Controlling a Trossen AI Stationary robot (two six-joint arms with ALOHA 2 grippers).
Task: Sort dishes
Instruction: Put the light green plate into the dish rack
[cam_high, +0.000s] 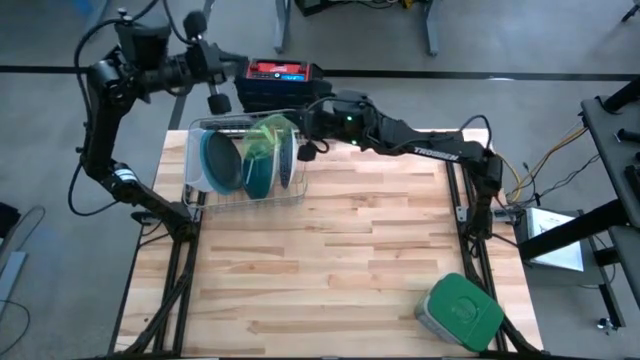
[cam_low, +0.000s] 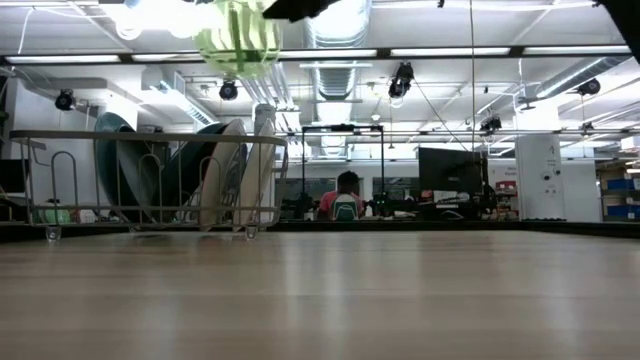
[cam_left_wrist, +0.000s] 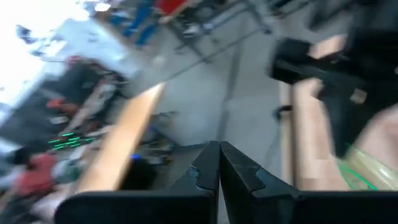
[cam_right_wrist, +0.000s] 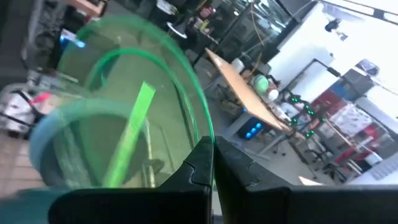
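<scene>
Lime-green translucent round bowl (cam_high: 268, 135) hangs just above the wire metal rack (cam_high: 292, 193), pinched by its rim in the right gripper (cam_high: 303, 128), likely for slotting beside the upright teal plates (cam_high: 222, 163). Left gripper (cam_high: 216, 99), fingers together and empty, moves behind the rack.

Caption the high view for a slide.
Right gripper holds a translucent lime green bowl above the wire metal rack of upright dishes; left gripper moves nearby.

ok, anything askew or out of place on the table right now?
Nothing damaged or spilled. The right gripper holds the lime green bowl above the wire rack, where the other dishes stand upright. The green-lidded container sits at the table's corner.
</scene>
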